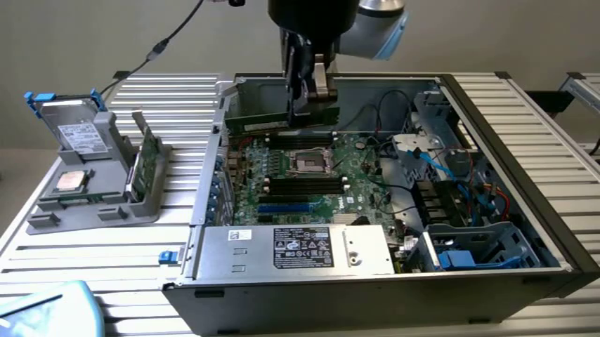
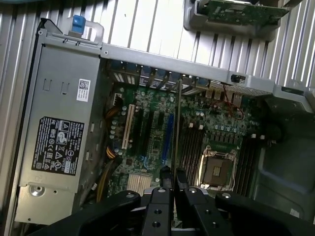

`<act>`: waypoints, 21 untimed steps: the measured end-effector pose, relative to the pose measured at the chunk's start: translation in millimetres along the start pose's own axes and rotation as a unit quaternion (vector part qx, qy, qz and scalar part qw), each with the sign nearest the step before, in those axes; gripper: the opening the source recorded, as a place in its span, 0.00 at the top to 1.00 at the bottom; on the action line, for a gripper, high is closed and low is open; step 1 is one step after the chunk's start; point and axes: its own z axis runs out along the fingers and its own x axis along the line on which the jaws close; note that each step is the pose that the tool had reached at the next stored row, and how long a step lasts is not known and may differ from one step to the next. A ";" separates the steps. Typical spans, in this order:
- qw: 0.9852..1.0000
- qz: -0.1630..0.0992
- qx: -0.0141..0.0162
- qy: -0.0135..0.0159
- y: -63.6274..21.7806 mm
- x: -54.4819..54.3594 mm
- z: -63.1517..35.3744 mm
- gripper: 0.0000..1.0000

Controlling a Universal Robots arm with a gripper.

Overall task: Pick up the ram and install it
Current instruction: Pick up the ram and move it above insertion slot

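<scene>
Closest to the exterior camera, the silver power supply (image 1: 291,247) is sitting at the front of the open computer case (image 1: 375,302). Behind it, the gripper (image 1: 314,112) is reaching down into the case, its jaws clamped on the ram (image 1: 258,124). The ram is standing on edge with its long axis running level across the exterior view. It is lying parallel to the black memory slots (image 1: 300,139) just beneath it, beyond the processor socket (image 1: 310,163). Most of its length is projecting toward the exterior view's left. Whether it is touching a slot cannot be told. In the wrist view, the ram is appearing edge-on as a thin line extending from the fingers (image 2: 161,201) over the motherboard (image 2: 147,137)
</scene>
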 end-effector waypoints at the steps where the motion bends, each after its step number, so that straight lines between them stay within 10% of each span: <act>1: 1.000 0.003 0.000 0.000 -1.4 0.3 1.6 0.86; 10: 0.999 0.033 0.004 -0.002 -9.8 3.2 14.8 0.86; 21: 0.999 0.034 -0.004 -0.002 -42.4 5.9 17.1 0.86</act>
